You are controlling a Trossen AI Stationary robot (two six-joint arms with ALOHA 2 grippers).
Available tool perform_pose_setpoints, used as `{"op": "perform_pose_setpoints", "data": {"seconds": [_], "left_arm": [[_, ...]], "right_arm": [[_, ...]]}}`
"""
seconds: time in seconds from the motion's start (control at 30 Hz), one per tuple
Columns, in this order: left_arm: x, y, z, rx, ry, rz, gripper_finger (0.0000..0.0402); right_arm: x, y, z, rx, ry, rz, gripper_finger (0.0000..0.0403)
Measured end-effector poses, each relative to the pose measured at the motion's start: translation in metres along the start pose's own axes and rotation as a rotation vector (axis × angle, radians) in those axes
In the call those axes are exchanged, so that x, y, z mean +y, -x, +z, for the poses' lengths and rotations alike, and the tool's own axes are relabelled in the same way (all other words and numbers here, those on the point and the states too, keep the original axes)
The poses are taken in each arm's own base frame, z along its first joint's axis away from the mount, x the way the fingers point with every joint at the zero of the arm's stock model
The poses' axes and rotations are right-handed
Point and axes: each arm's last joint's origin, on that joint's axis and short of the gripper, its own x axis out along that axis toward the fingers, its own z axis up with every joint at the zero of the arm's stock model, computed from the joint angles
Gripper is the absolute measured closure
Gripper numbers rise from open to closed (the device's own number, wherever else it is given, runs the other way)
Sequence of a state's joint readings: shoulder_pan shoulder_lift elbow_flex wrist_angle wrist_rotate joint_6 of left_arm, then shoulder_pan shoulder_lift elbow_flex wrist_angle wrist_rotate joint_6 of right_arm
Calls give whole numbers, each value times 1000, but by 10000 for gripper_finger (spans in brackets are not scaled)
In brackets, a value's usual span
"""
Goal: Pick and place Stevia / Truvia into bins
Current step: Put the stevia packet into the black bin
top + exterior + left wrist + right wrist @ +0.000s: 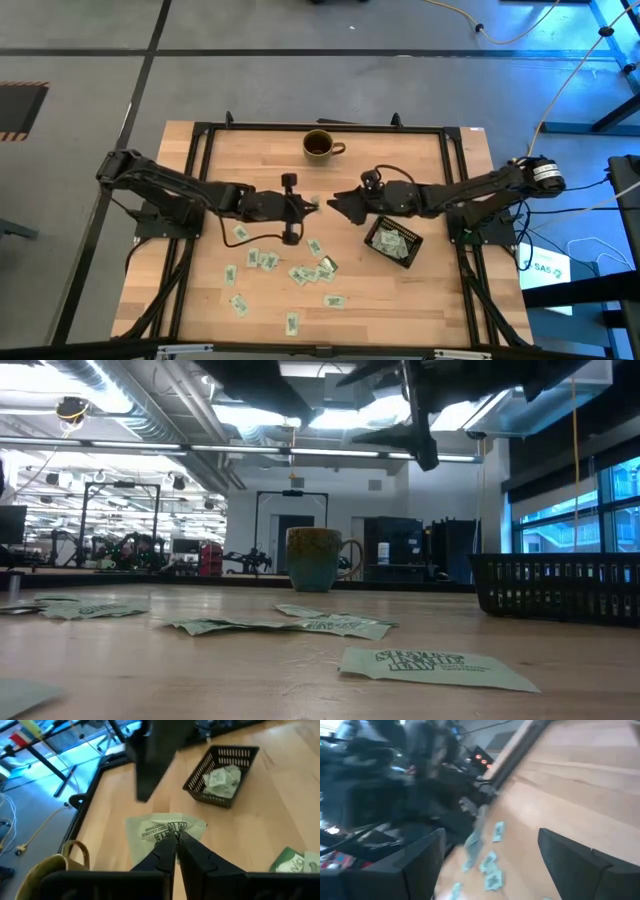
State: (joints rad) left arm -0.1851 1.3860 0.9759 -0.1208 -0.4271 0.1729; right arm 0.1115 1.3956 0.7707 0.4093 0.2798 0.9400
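Stevia sachets [300, 272]: loose scatter over the table's near half, between the middle and the near edge; several more lie crumpled inside the bin.
Held sachet [162, 831]: pale green, pinched at one edge by the left gripper, lifted clear of the wood; printing partly readable.
Hard to see: right wrist view is smeared, so only its own two dark fingers and a few sachets below read clearly; low view cuts both arms off at the top.
Left gripper [176, 845]: jaws closed on the held sachet, above the table's middle.
Right gripper [335, 203]: jaws spread wide, nothing between them, just across from the left gripper.
Arms: both reach inward from the table's side edges, raised and nearly level.
Bin [380, 243]: black mesh, toward the right edge, beneath the right arm.
Mug [320, 146]: by the far edge, upright.
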Motion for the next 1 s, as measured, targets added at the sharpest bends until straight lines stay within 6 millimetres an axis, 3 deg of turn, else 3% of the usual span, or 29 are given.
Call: {"op": "perform_pose_setpoints", "data": {"seconds": [0.2,0.43,1.0], "left_arm": [[-8,-17,7,46,-39,-14,388],[-16,-37,12,77,-53,-12,389],[-14,-39,20,71,-46,31,392]], "right_arm": [[-3,-3,1,-4,-24,-12,96],[-8,-3,-2,27,-14,-56,155],[-10,-3,-4,44,-28,-76,296]]}}
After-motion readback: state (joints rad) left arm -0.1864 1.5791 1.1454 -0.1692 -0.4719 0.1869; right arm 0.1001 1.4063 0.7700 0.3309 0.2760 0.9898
